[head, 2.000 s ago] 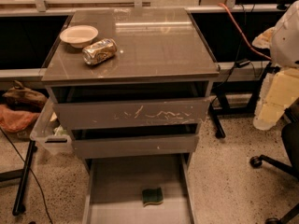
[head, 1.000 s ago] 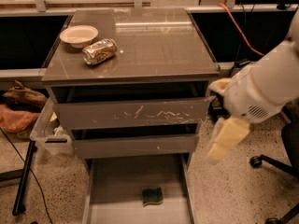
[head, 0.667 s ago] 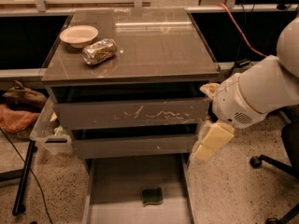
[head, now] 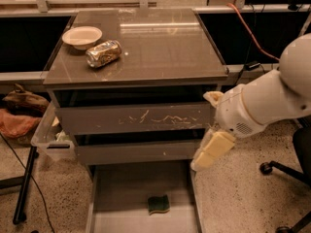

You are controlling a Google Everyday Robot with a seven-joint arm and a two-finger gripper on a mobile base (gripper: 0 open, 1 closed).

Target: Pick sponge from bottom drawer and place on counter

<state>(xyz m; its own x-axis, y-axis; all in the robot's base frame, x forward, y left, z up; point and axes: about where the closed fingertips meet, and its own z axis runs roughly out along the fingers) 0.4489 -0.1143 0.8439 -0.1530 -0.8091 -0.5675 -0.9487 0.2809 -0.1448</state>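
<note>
The sponge [head: 159,204], dark green over yellow foam, lies flat on the floor of the bottom drawer [head: 121,193], which is pulled out open, near its front middle. My gripper [head: 211,152], cream-coloured at the end of the white arm, hangs at the cabinet's right side beside the middle drawer front, above and to the right of the sponge and apart from it. It holds nothing that I can see. The counter [head: 160,42] is the glossy grey-brown top of the cabinet.
A crushed golden can [head: 103,53] and a pale bowl [head: 82,36] sit on the counter's left part. The scratched drawer front [head: 136,118] is shut. A clear plastic bin [head: 48,137] hangs at the cabinet's left. A chair base [head: 286,171] stands at the right.
My arm has swung in from the right edge toward the cabinet and lowered, bringing the gripper to the right side of the drawers. The sponge, can and bowl have not moved.
</note>
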